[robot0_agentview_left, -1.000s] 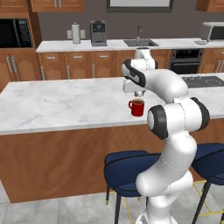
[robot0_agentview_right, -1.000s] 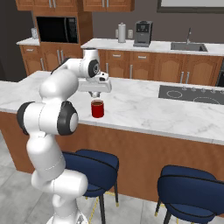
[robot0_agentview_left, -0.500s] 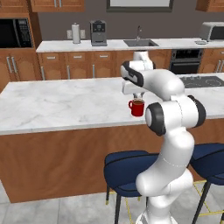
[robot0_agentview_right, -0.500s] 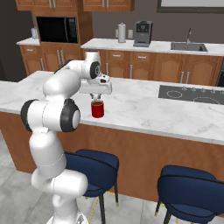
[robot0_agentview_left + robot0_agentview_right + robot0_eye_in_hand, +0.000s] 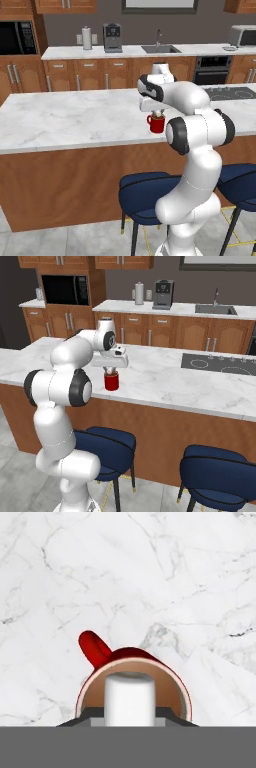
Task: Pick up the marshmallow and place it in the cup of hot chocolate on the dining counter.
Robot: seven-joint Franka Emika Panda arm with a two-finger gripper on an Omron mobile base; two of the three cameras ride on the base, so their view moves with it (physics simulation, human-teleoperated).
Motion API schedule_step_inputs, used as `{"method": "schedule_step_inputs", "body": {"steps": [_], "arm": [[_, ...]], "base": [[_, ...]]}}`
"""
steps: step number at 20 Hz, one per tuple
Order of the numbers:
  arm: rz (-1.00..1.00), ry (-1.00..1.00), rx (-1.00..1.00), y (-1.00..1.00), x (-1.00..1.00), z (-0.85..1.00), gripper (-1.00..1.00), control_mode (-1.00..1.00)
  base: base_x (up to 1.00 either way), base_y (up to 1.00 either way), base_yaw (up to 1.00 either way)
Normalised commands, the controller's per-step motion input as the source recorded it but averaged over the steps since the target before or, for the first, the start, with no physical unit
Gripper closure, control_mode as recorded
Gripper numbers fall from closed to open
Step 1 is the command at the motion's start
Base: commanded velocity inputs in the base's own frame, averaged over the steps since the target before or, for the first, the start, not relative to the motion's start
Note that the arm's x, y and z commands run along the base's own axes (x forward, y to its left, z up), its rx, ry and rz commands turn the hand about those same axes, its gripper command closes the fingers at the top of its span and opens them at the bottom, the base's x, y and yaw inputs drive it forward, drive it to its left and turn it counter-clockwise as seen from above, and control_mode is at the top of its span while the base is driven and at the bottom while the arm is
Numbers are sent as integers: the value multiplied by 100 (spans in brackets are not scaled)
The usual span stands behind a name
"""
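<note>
Marble counter [image 5: 65,117], claw [image 5: 130,721] clenched on marshmallow [image 5: 129,699], apparently upright, directly over red cup [image 5: 100,657], handle upper-left, arm barely shifted.

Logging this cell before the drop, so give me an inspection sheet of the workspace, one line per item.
Surface: dining counter, white grey-veined marble top, brown wood base.
Job's things: red cup of hot chocolate upright on the counter, handle visible; marshmallow white, held directly over the cup's mouth.
Clutter: nothing seen on the counter near the cup.
Grippers: gripper shut on the marshmallow, poised just above the cup.
Cables: nothing seen.
Surroundings: blue stools below the counter; cooktop set into its top; back worktop with coffee machine, sink, microwave.
</note>
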Motion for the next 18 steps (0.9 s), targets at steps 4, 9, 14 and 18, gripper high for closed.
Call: {"method": "schedule_step_inputs", "body": {"steps": [4, 9, 14, 18], "arm": [[0, 0, 0, 0, 0, -3, -100, -100], [0, 0, 2, -2, 4, 1, -100, -100], [0, -2, 3, -1, 10, 24, -100, -100], [0, -5, 3, -9, 0, 62, -100, -100]], "base": [[0, 0, 0], [0, 0, 0], [0, 0, 0], [0, 0, 0]]}}
